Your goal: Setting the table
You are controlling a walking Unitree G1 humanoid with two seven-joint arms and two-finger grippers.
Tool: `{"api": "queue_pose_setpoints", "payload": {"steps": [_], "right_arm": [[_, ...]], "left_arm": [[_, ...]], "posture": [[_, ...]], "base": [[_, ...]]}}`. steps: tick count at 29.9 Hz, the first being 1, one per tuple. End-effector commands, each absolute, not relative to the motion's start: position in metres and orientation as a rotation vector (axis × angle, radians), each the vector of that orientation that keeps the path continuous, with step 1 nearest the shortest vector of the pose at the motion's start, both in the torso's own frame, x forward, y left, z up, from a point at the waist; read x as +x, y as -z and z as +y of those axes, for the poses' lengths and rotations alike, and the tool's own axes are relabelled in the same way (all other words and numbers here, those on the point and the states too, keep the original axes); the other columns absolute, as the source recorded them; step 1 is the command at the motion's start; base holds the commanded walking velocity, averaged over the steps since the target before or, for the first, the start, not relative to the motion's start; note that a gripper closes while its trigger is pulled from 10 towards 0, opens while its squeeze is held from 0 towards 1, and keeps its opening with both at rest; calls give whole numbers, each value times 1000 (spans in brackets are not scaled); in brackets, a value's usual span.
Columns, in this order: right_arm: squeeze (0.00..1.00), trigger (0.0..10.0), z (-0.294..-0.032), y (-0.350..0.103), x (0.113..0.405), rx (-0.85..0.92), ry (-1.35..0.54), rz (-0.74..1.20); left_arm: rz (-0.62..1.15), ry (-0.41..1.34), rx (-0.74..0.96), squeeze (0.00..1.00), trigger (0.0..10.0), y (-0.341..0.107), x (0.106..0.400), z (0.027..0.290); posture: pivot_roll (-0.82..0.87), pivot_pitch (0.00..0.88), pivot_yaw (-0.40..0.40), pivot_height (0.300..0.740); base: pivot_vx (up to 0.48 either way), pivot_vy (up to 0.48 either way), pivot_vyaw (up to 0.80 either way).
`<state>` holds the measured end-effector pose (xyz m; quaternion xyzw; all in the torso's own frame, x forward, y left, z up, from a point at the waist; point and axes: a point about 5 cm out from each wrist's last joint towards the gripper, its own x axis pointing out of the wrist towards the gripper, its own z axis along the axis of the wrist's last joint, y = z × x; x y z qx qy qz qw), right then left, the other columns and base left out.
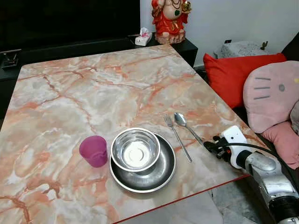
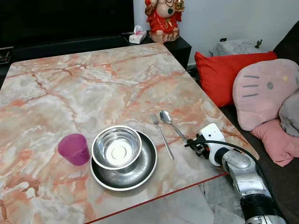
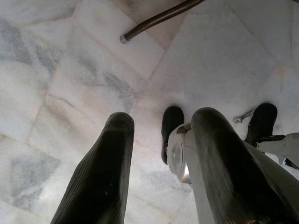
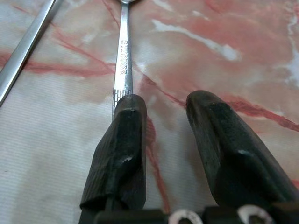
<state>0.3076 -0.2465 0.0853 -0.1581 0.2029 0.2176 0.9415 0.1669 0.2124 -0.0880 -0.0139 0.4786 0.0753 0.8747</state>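
Steel spoon lies on marble table just beside fork, right of bowl on plate; pink cup left. Right claw narrowly open at handle end, w/ one finger over it. Right wrist view shows handle stamp. Left claw open over floor.

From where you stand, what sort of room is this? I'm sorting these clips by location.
Most likely a home living room. A marble-patterned table carries a steel bowl on a plate. Cushions lie on a sofa beside it, and a red figurine stands on a dark cabinet behind.
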Motion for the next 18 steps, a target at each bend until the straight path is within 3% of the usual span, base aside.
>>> {"api": "queue_pose_setpoints", "payload": {"steps": [1,18], "right_arm": [[0,10000,-247,-87,306,-344,-455,417],[0,10000,-243,-90,306,-337,-472,404]], "left_arm": [[987,-155,-16,0,10000,86,169,216],[987,-154,-15,0,10000,86,169,216]], "posture": [[46,26,7,740],[46,26,7,740]], "base": [[0,0,0],[0,0,0]]}}
